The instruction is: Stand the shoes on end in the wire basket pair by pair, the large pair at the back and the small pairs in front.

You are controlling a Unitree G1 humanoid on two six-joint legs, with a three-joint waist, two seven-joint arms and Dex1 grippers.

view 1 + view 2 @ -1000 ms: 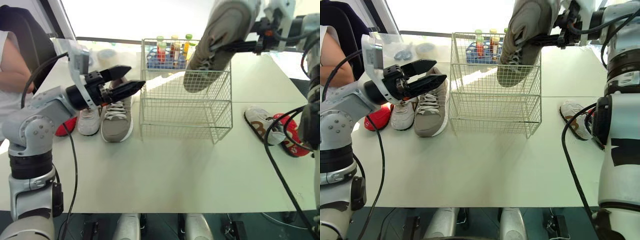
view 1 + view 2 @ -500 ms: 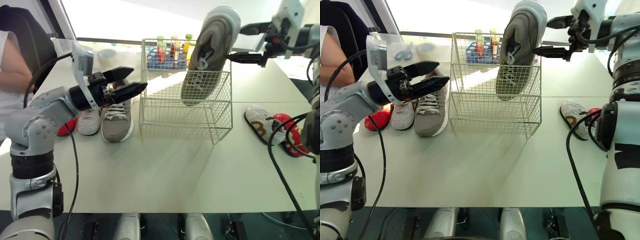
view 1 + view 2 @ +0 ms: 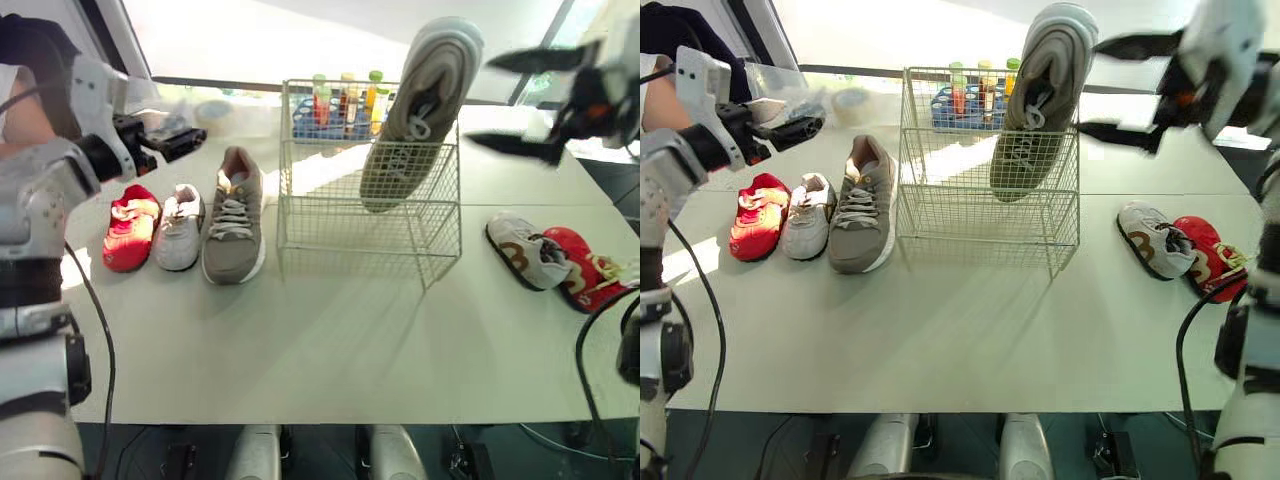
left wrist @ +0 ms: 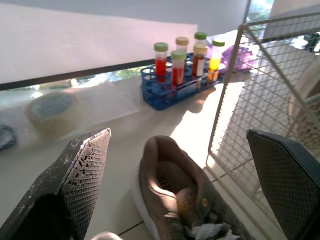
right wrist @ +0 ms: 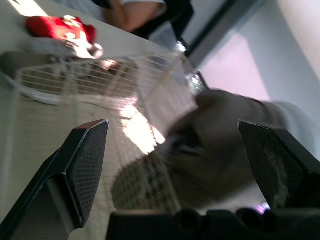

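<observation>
The wire basket [image 3: 340,225] stands mid-table. One large grey shoe [image 3: 420,110] stands on end in its back right part, toe down, leaning on the wire. My right gripper [image 3: 478,100] is open just to the right of that shoe, apart from it. Its mate [image 3: 235,215] lies flat left of the basket, beside a small white shoe [image 3: 180,228] and a small red shoe [image 3: 130,225]. My left gripper [image 3: 190,140] hangs open above and behind these three, holding nothing. A small white-and-brown shoe [image 3: 520,250] and a red one [image 3: 585,265] lie right of the basket.
A blue rack of test tubes [image 3: 330,110] stands right behind the basket. A roll of tape [image 3: 850,98] lies at the back left. A person [image 3: 20,90] sits at the table's far left. The near half of the table [image 3: 350,350] is bare.
My right gripper has let go of the large grey shoe and drawn back to the right; the shoe stays on end in the basket. My left gripper has pulled back to the left.
</observation>
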